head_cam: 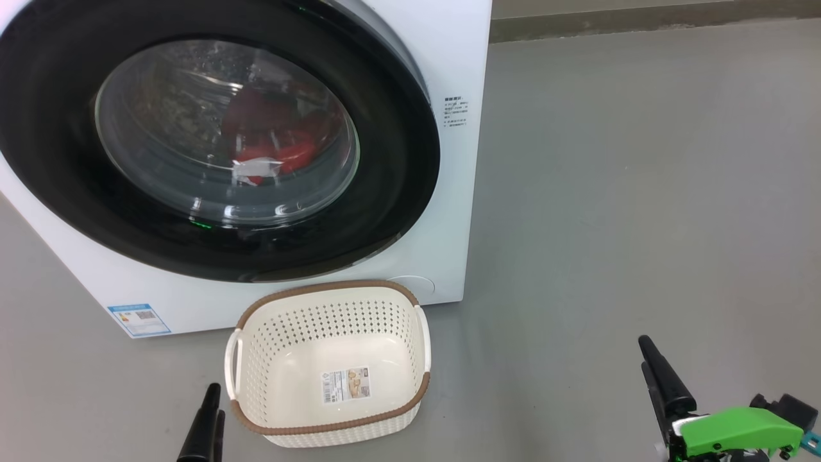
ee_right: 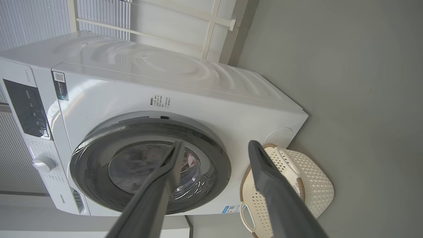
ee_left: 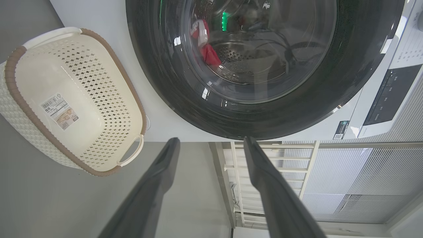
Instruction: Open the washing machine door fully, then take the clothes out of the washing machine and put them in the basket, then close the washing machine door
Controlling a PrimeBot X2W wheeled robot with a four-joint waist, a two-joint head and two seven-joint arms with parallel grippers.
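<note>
Your left gripper [ee_left: 211,140] and right gripper [ee_right: 216,143] stood spread, empty. The clothes [head_cam: 276,144] (red, upper left) lay behind the door [head_cam: 397,167].

The right gripper [ee_right: 215,142] holds its two dark fingers [ee_right: 155,195] wide apart with nothing between them, pointing at the front of the washing machine [ee_right: 198,109]. The washing machine door [ee_right: 92,172] lies flat against that white front, and a little of the red clothes [ee_right: 191,159] shows through its glass just beside one fingertip. The basket [ee_right: 314,185] stands on the grey floor [ee_right: 347,82] against the machine's front, by its bottom corner, and the other finger partly hides it.
</note>
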